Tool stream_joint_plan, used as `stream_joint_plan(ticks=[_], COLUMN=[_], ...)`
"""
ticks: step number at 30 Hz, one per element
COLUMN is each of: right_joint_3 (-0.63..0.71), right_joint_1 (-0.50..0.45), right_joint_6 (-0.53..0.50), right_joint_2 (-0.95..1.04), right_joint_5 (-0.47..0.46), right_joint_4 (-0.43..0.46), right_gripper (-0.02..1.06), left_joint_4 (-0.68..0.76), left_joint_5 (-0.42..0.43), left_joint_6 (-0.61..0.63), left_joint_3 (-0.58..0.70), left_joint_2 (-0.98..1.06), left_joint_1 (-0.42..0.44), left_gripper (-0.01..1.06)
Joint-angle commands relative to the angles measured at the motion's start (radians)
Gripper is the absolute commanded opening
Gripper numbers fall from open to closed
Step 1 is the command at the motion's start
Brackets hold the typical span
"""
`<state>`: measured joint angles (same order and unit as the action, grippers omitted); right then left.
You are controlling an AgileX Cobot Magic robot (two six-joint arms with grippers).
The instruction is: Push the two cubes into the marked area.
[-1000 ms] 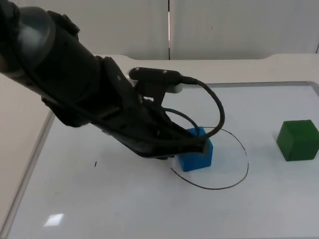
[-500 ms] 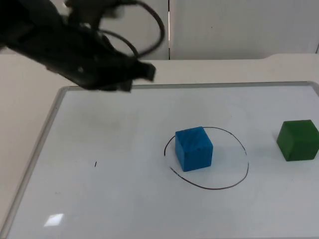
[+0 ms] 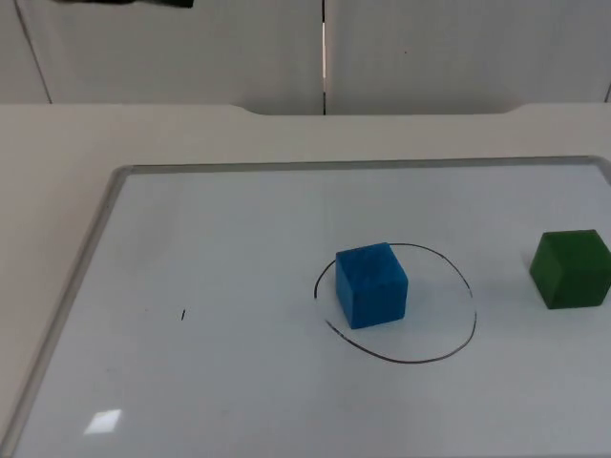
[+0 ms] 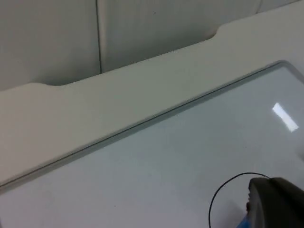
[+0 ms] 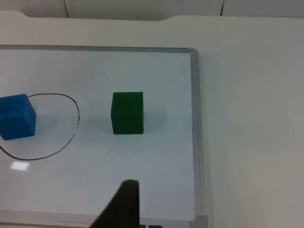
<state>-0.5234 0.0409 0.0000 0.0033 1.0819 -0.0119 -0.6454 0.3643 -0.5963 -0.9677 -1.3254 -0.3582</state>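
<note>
Gone from over the white board (image 3: pixel 239 239) on the table (image 3: pixel 57 134) is the left arm; its left tool (image 4: pixel 275 204) now looks down from high up, and it is shut. The drawn circle (image 3: pixel 449 348) holds the blue cube (image 3: pixel 372 284), just inside its left side. The green cube (image 3: pixel 571 268) sits well outside it and needs a push. The right tool (image 5: pixel 121 209) waits near that cube; I cannot tell if it is open.

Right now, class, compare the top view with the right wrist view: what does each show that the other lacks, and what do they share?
Top view alone: a small dark tick mark on the whiteboard. Right wrist view alone: the whiteboard's right edge with bare table top beyond it. Both share the blue cube inside the drawn circle, and the green cube outside it.
</note>
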Motion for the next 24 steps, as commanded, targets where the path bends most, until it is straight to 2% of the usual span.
stream_joint_plan(ticks=[1, 8, 9, 11, 20, 24], right_joint_3=[0.008, 0.008, 0.008, 0.008, 0.008, 0.008], right_joint_1=[0.003, 0.003, 0.003, 0.003, 0.003, 0.003], right_joint_6=[0.006, 0.006, 0.006, 0.006, 0.006, 0.006], right_joint_2=[-0.003, -0.003, -0.003, -0.003, -0.003, -0.003], right_joint_5=[-0.003, -0.003, -0.003, -0.003, -0.003, -0.003], right_joint_4=[-0.003, -0.003, -0.003, -0.003, -0.006, -0.006], right_gripper=[1.05, 1.05, 1.05, 1.05, 1.05, 1.05], left_joint_4=[0.009, 0.035, 0.038, 0.038, 0.038, 0.038], left_joint_5=[0.031, 0.142, 0.191, 0.226, 0.23, 0.227], left_joint_6=[0.003, 0.007, 0.012, 0.012, 0.012, 0.012], left_joint_3=[0.002, 0.006, 0.006, 0.01, 0.082, 0.166], left_joint_2=[0.034, 0.155, 0.183, 0.218, 0.356, 0.438], left_joint_1=[0.001, 0.001, 0.001, 0.001, 0.001, 0.001], left_gripper=[0.0, 0.0, 0.0, 0.0, 0.0, 0.0])
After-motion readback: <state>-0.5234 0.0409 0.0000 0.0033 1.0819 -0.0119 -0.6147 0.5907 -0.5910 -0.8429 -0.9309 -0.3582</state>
